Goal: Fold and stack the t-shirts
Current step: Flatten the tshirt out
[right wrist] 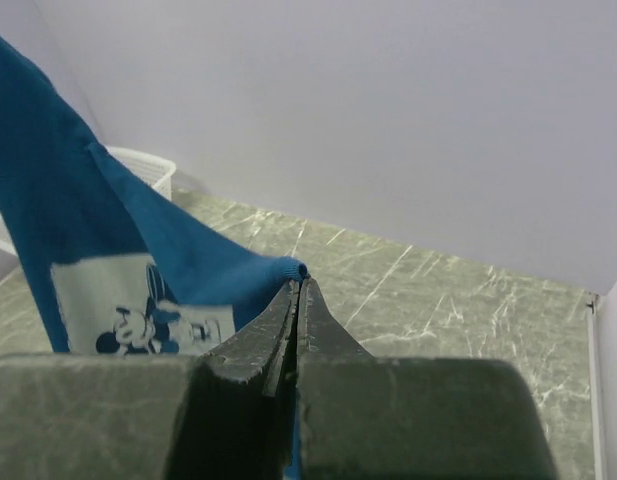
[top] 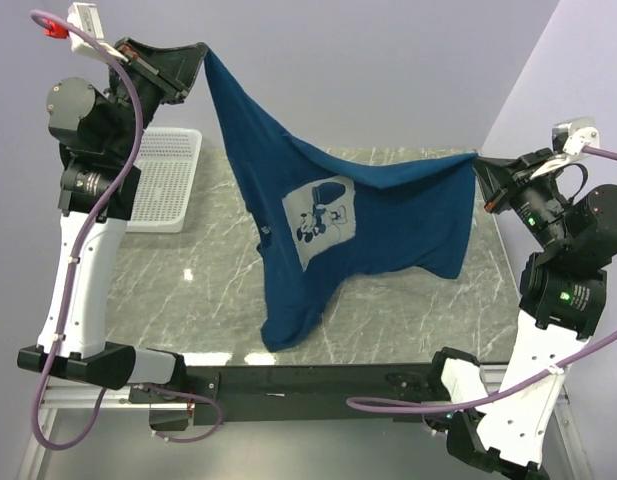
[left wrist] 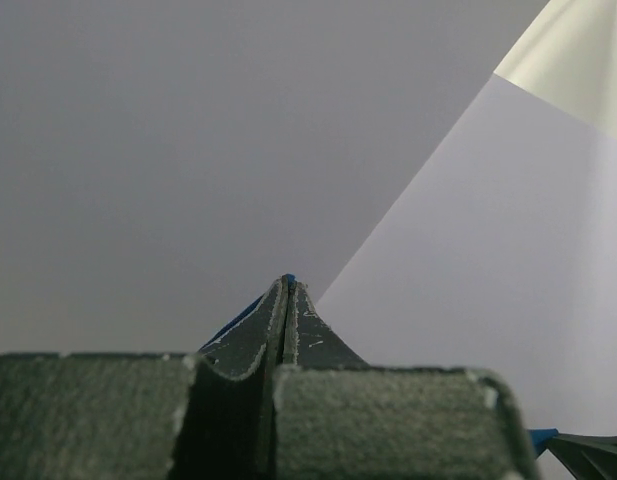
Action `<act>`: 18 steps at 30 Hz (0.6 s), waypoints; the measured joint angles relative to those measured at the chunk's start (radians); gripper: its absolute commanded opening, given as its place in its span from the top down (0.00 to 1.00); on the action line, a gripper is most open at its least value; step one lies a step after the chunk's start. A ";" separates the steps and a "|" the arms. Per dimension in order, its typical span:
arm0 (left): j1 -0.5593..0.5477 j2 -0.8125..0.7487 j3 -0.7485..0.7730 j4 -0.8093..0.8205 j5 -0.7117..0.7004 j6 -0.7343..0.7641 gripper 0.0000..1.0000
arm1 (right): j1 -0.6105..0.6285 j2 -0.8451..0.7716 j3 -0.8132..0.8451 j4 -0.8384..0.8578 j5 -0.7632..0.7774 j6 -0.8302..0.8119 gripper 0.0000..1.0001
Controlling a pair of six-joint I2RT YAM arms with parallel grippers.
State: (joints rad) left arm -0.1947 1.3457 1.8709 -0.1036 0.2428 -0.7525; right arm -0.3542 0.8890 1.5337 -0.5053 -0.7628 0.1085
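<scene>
Top external view: a single dark blue t-shirt [top: 388,215] hangs stretched in the air between the two arms, above the marbled surface [top: 418,310]. The left arm [top: 83,250] reaches high toward the far left. The left jaws are pressed fully together on one edge of the fabric. From there the cloth runs down and across to the right arm [top: 563,290], which sits lower at the right side. The right jaws are likewise shut tight on another edge.

Between the two grips the t-shirt sags in a broad sheet, with the pale square cartoon print [top: 321,222] facing the camera near its middle. One long fold drops toward the near centre of the surface (whether its tip rests there or hangs just clear, I cannot tell).

A white mesh basket [top: 168,180] sits on the far left of the surface, behind the left arm and apart from the cloth.

The left wrist view shows the dark fingers closed with no gap, only a sliver of blue t-shirt [left wrist: 288,279] at the tips, against a plain wall [left wrist: 188,150].

The right wrist view shows closed fingers pinching a hemmed edge of the t-shirt [right wrist: 98,230]. The print [right wrist: 138,310] is to the left, with the basket [right wrist: 143,165] and surface [right wrist: 438,290] beyond.
</scene>
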 measured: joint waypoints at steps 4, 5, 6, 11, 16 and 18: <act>0.002 0.000 0.062 -0.031 -0.011 0.027 1.00 | 0.002 0.007 -0.010 -0.013 -0.063 -0.019 1.00; 0.005 0.000 0.086 -0.037 -0.018 0.034 1.00 | 0.008 0.016 -0.009 -0.022 -0.079 -0.030 1.00; 0.006 0.000 0.108 -0.039 -0.029 0.037 1.00 | 0.014 0.025 -0.008 -0.035 -0.089 -0.040 1.00; 0.011 -0.040 0.185 -0.013 -0.085 0.035 1.00 | 0.030 0.055 0.004 -0.045 0.021 -0.053 1.00; 0.011 -0.145 0.213 0.032 -0.111 0.035 1.00 | 0.026 0.022 0.079 0.000 0.141 -0.024 1.00; 0.011 -0.198 0.217 0.050 -0.119 0.039 1.00 | 0.024 0.021 0.175 0.022 0.152 -0.010 1.00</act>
State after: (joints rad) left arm -0.1837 1.1481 2.0876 -0.0536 0.1242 -0.7139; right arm -0.3302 0.9104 1.7092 -0.4835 -0.6106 0.0982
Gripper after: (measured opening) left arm 0.012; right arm 0.004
